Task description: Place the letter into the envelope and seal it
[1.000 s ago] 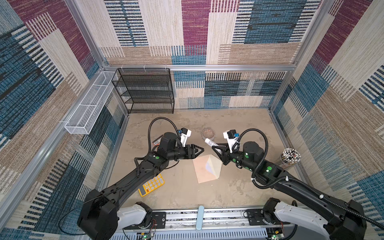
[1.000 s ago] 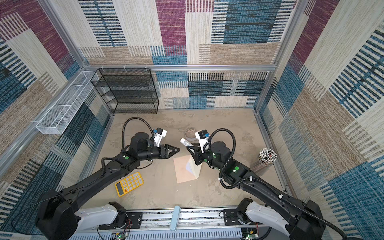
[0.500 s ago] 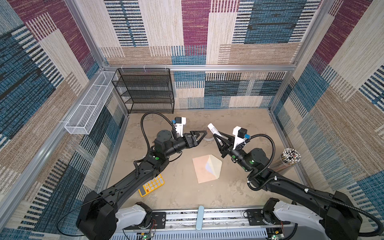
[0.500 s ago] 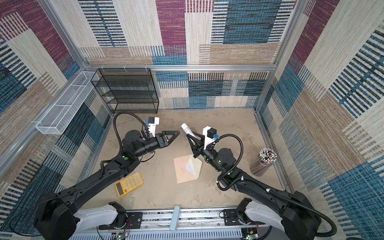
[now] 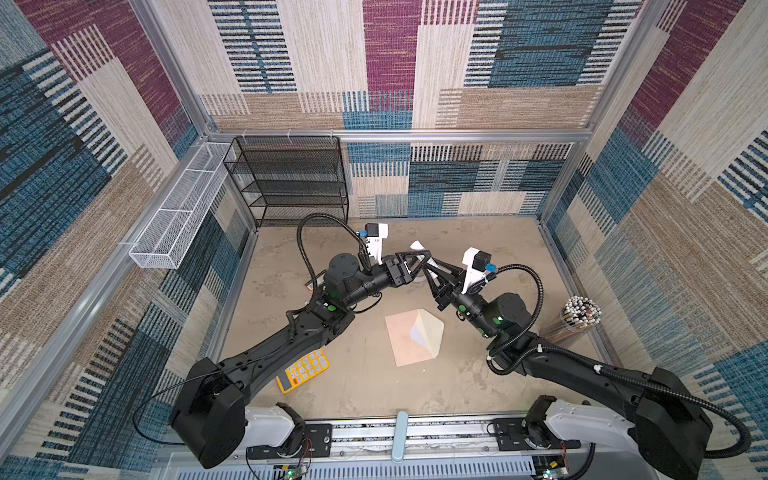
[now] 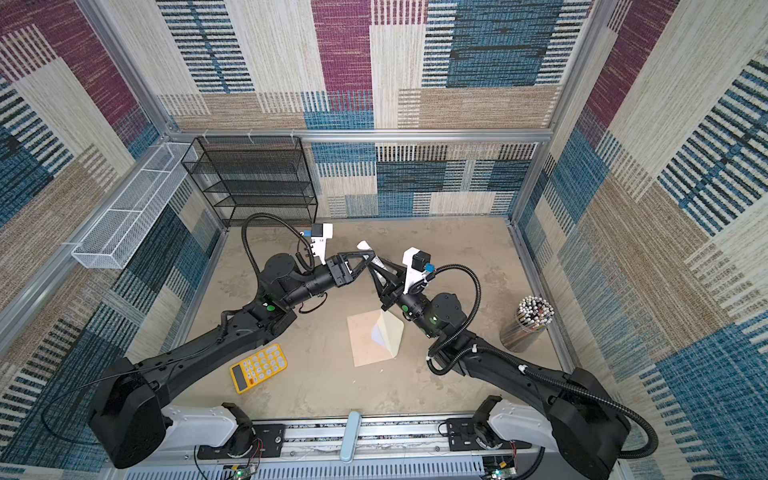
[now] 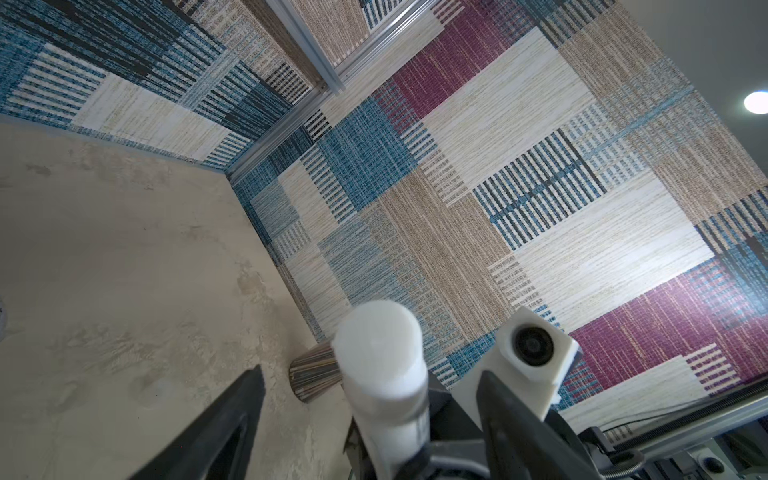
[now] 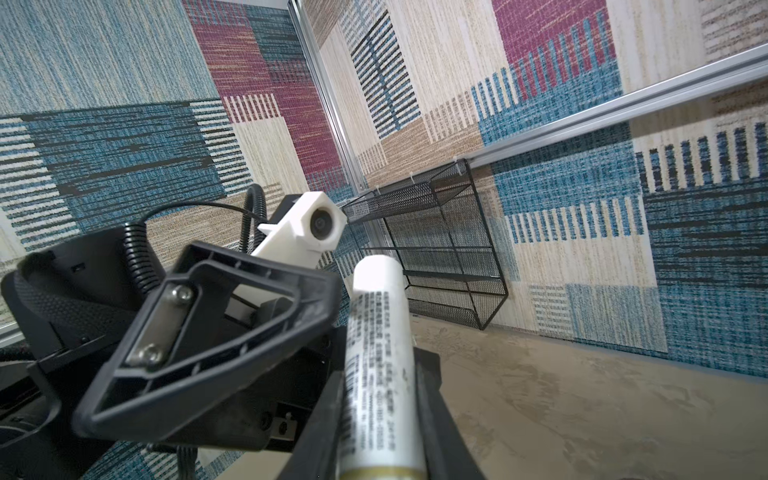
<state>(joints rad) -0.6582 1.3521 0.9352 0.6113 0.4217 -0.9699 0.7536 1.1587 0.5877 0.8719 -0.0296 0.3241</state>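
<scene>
Beige table [image 5: 353, 390]: a glue stick [image 8: 380, 353] is pinched by the right gripper [image 8: 379, 415], its cap [image 7: 376, 332] flanked by the spread left gripper [image 7: 370, 374], seemingly for uncapping near the open-flapped envelope [image 5: 405, 340].

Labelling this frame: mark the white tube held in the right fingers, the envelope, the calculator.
white tube [image 8: 380, 353]: right wrist view, printed middle of its barrel.
envelope [image 5: 401, 341]: in a top view, peach body beside the flap.
calculator [image 5: 308, 366]: in a top view, its keypad.

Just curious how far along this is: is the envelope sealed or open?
Open: the envelope has its cream flap lifted, and the white letter shows inside.
</scene>
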